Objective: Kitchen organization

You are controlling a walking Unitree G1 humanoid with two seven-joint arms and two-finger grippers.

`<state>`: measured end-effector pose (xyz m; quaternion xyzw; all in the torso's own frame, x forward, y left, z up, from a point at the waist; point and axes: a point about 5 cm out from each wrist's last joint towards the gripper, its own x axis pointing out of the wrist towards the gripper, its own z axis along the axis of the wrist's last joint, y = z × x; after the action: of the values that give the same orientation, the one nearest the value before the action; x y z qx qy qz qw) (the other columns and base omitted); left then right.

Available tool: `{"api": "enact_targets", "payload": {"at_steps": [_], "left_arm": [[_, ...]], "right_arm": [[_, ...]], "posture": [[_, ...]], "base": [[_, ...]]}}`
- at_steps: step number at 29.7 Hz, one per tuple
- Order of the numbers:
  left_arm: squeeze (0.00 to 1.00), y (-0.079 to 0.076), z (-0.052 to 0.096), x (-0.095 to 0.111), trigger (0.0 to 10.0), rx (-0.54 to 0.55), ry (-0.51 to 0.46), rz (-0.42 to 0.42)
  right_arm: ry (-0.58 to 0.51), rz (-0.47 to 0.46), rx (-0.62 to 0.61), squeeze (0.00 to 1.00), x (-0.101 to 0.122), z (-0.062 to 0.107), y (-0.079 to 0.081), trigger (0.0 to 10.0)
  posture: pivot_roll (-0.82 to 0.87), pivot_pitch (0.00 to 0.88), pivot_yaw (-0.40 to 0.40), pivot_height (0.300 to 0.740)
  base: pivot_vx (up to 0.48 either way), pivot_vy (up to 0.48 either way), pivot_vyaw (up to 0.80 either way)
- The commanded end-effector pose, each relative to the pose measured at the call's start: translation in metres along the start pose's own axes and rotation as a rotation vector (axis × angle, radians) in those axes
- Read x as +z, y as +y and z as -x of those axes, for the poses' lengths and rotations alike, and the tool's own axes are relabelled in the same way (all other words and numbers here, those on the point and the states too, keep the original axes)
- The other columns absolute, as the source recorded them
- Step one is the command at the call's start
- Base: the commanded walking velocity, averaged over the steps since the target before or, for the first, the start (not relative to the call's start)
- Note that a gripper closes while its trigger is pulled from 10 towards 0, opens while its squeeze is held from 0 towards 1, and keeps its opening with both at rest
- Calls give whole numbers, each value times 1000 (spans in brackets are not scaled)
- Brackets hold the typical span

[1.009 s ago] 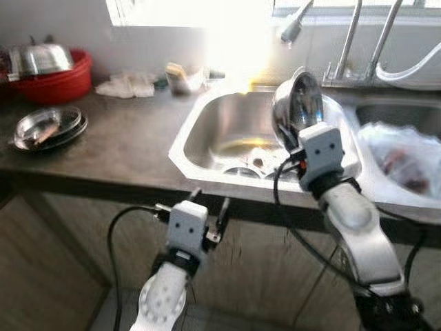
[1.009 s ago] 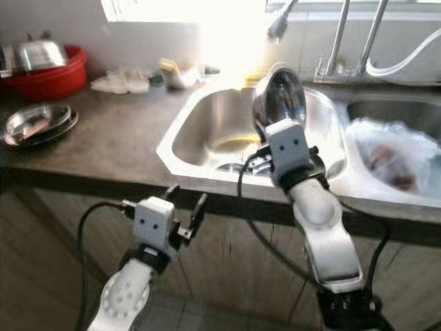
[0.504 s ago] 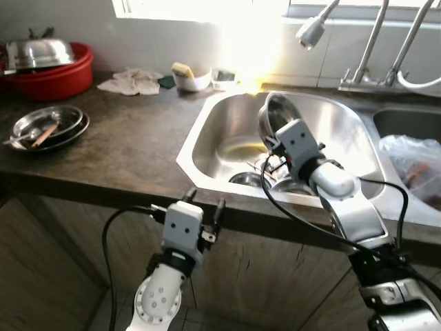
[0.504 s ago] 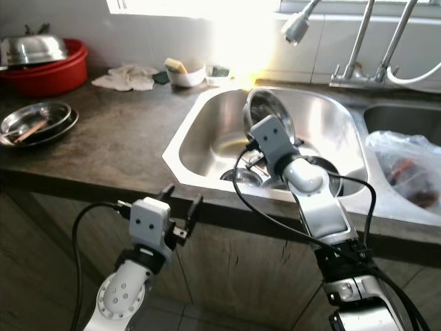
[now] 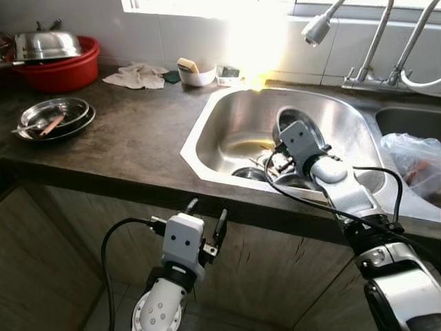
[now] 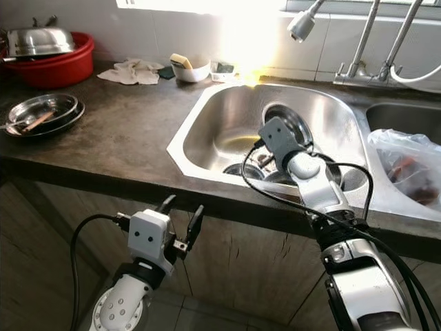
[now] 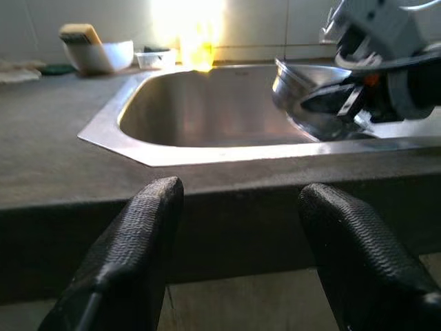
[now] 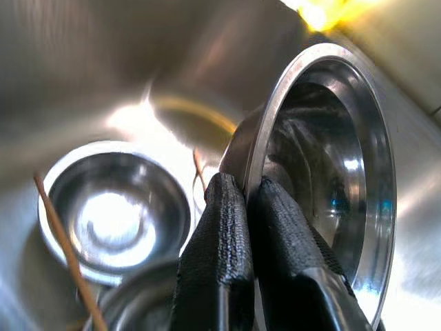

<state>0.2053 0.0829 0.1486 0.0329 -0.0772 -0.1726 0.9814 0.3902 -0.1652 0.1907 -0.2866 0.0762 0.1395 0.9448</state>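
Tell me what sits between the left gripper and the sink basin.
Only the dark countertop's front edge: the left gripper hangs open below it, the sink beyond, in the left wrist view.

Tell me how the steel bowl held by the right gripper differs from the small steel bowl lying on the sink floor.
The steel bowl in the right gripper is tipped on edge, its rim pinched between the black fingers; the small steel bowl on the sink floor sits upright, untouched. The held bowl looks deeper and larger. Both are shiny bare metal inside the steel sink.
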Motion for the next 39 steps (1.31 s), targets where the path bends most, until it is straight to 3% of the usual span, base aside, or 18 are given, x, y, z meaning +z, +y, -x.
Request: {"api": "enact_targets", "payload": {"at_steps": [1, 8, 9, 10, 11, 12, 19, 20, 21, 22, 25, 27, 28, 29, 30, 34, 39], "left_arm": [[0, -4, 3, 6, 10000, -10, -6, 6], [0, -4, 7, 11, 10000, -12, -2, 17], [0, -4, 8, 11, 10000, -12, 2, 15], [0, -4, 8, 12, 10000, -13, 5, 15], [0, -4, 8, 12, 10000, -14, 5, 15], [0, -4, 7, 12, 10000, -14, 5, 15], [0, -1, 4, 11, 10000, -14, 8, 7], [0, -1, 4, 11, 10000, -14, 8, 7], [0, 0, 4, 11, 10000, -12, 9, 6], [0, 0, 3, 10, 10000, -11, 11, 6], [0, 1, 2, 8, 10000, -8, 13, 2], [0, 1, 2, 8, 10000, -8, 13, 2], [0, 3, -1, 7, 10000, -5, 10, -3], [0, 3, -1, 7, 10000, -5, 10, -3], [0, 5, -3, 6, 10000, -3, 7, -8], [0, 7, -6, 3, 10000, -2, 7, -10], [0, 8, -9, 2, 10000, -1, 3, -13]], "right_arm": [[-15, 23, -20, 0, 8, -1, -9, 10000], [17, 33, -22, 0, 1, -3, -9, 10000], [23, 33, -24, 98, -1, -3, -9, 10000], [29, 31, -29, 631, -2, -3, -9, 10000], [30, 30, -30, 631, -3, -3, -10, 10000], [29, 29, -32, 1000, -3, -3, -10, 10000], [-16, 36, -80, 1000, 3, 0, -14, 10000], [-19, 38, -82, 584, 3, 0, -14, 10000], [-30, 32, -95, 584, 5, 1, -15, 10000], [-37, 27, -104, 0, 6, 2, -15, 10000], [-121, 17, -152, 0, 14, 11, -13, 10000], [-121, 17, -152, 0, 14, 11, -13, 10000], [-219, -28, -182, 0, 25, 22, -9, 10000], [-219, -28, -182, 0, 25, 22, -9, 10000], [-312, -71, -219, 0, 34, 36, -6, 10000], [-386, -112, -247, 0, 40, 50, -1, 10000], [-465, -268, -268, 0, 40, 73, 12, 10000]], "posture": [[69, 202, -46, 740], [74, 226, -42, 740], [73, 228, -39, 740], [72, 228, -39, 740], [72, 228, -39, 740], [72, 230, -36, 740], [70, 216, -33, 740], [70, 216, -33, 740], [69, 210, -34, 740], [67, 205, -32, 740], [66, 191, -33, 740], [66, 191, -33, 740], [60, 170, -28, 740], [60, 170, -28, 740], [57, 163, -27, 740], [51, 142, -21, 740], [44, 115, -20, 740]], "base": [[0, 0, 0], [0, 0, 0], [0, 0, 0], [0, 0, 0], [0, 0, 0], [0, 0, 0], [0, 0, 0], [0, 0, 0], [0, 0, 0], [0, 0, 0], [0, 0, 0], [0, 0, 0], [0, 0, 0], [0, 0, 0], [0, 0, 0], [0, 0, 0], [0, 0, 0]]}}
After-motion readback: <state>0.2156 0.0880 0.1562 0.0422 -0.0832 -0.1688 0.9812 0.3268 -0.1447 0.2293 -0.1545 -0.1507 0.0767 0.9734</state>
